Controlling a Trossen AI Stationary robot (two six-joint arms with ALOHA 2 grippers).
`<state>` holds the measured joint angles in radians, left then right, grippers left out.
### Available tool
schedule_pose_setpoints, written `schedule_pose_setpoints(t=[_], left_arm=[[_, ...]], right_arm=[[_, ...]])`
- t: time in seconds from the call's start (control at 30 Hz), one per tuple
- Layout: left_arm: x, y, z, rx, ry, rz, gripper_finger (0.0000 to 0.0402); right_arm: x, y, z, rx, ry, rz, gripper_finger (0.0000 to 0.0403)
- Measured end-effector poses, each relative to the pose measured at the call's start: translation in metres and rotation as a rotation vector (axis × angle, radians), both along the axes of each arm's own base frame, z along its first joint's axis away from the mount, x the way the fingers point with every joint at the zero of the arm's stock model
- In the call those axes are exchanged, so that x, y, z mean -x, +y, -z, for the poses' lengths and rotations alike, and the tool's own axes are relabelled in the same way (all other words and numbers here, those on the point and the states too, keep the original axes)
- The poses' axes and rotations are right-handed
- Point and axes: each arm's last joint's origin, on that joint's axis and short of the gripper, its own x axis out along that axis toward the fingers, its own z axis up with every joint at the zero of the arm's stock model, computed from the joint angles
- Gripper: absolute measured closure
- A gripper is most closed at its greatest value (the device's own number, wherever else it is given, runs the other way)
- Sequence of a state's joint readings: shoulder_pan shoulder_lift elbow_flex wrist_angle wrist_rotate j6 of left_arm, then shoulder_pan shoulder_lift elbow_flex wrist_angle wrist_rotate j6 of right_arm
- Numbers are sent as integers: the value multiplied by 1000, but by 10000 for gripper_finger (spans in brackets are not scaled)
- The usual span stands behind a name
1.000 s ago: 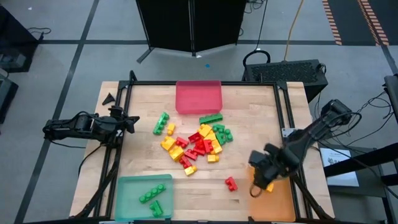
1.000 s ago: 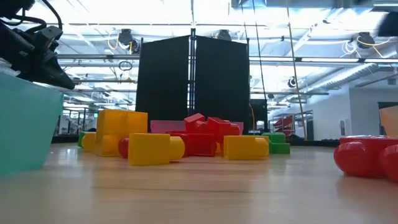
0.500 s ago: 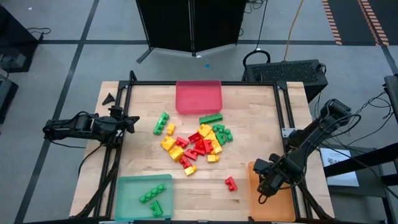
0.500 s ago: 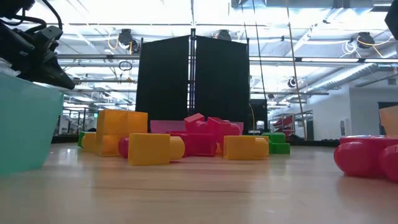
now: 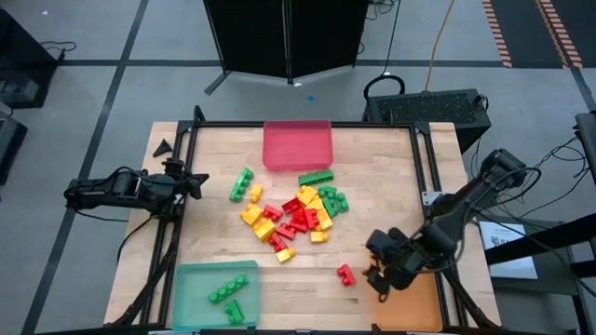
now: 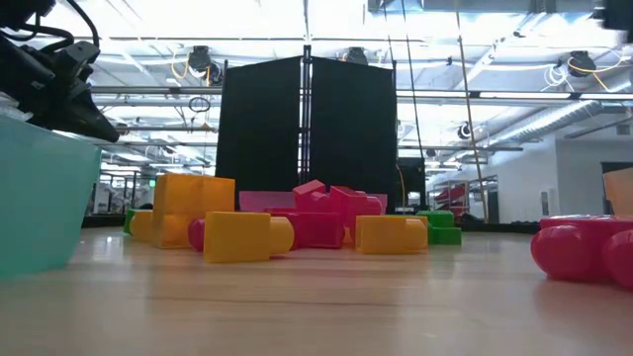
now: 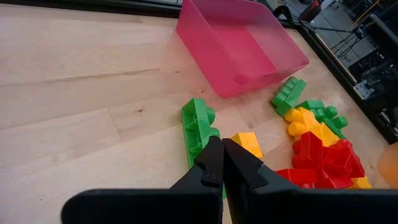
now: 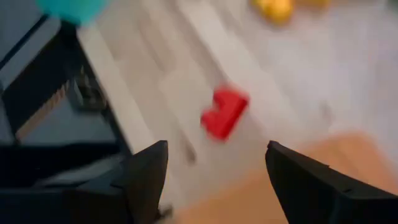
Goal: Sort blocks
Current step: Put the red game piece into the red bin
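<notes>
— Blocks: small studded plastic bricks, red, green and yellow-orange, mostly heaped at the middle of the table. Glossy, rounded studs, seen from the low view as a yellow-and-red cluster.

— Strays?

— A green brick with a small yellow one off toward the left of the heap (same pair close in front of the left wrist camera: green, yellow). A long green brick just below the red tray. A lone red brick near the orange tray. Green ones already lying in the green tray.

— Right claw?

— Spread wide, holding nothing, hovering over the table just beside the lone red brick, at the orange tray's inner edge. In the right wrist view, fingers far apart, red brick lying between and beyond them, apart from both.

— Changed from a second back?

— Then over the orange tray with an orange brick at the fingers; half a second back, deeper over the tray. Now swung out toward the table's middle, fingers opened wider. Heap unchanged.

— Left claw?

— Clenched, empty, parked at the table's left edge, unmoved.
</notes>
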<state>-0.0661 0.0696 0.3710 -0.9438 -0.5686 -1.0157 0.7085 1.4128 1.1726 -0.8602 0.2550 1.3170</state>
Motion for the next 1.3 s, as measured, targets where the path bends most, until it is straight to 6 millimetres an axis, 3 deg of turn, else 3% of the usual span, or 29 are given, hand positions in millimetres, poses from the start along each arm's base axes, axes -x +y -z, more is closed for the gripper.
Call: schedule_pose_setpoints(t=[0.13,0.3,0.47,0.63,0.8,1.03,1.3], left_arm=[[0,0,0,0,0,0,398],[0,0,0,0,0,0,398],[0,0,0,0,0,0,398],[0,0,0,3,0,5,398],[0,0,0,7,1,9,398],[0,0,0,9,0,12,398],[0,0,0,8,0,12,398]], right_arm=[[-30,-4,9,118,19,-87,156],[-71,-1,29,214,64,-384,160],[-95,-3,53,72,177,-509,157],[-101,5,80,41,260,-602,145],[-99,12,90,71,282,-662,123],[-96,9,94,95,362,-458,94],[-98,8,94,69,361,-271,91]])
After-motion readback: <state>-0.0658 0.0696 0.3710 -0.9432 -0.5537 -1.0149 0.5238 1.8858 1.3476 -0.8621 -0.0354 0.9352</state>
